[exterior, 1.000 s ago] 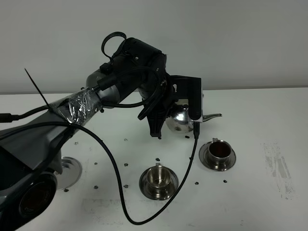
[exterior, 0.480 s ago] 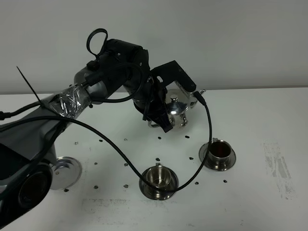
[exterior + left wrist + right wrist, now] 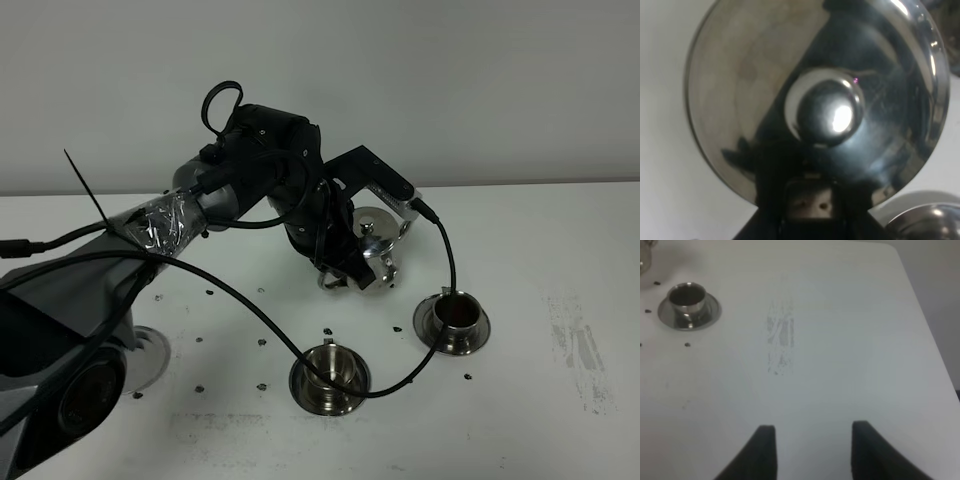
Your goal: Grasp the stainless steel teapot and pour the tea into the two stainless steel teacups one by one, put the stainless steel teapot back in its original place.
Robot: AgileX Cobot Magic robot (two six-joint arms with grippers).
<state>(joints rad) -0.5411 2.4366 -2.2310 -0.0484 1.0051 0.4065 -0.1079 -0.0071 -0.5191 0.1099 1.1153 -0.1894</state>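
Looks about half done: reddish-brown tea already in the right teacup, standing on its steel saucer. No colour to be seen in the near teacup, only shiny steel inside, so probably empty and the next one to fill. After that, to set the stainless steel teapot back on the round steel plate at the near left, half hidden behind the arm. Left gripper closed on the teapot, holding it clear of the table, farther back than both cups, roughly between them, and well apart from the plate. Seems close to upright, with the lid on and its knob filling the left wrist view; no tea being poured. Amount of tea left inside impossible to tell, hidden under the lid. Right gripper with fingers apart and nothing between them, over the table to the right of the filled cup.
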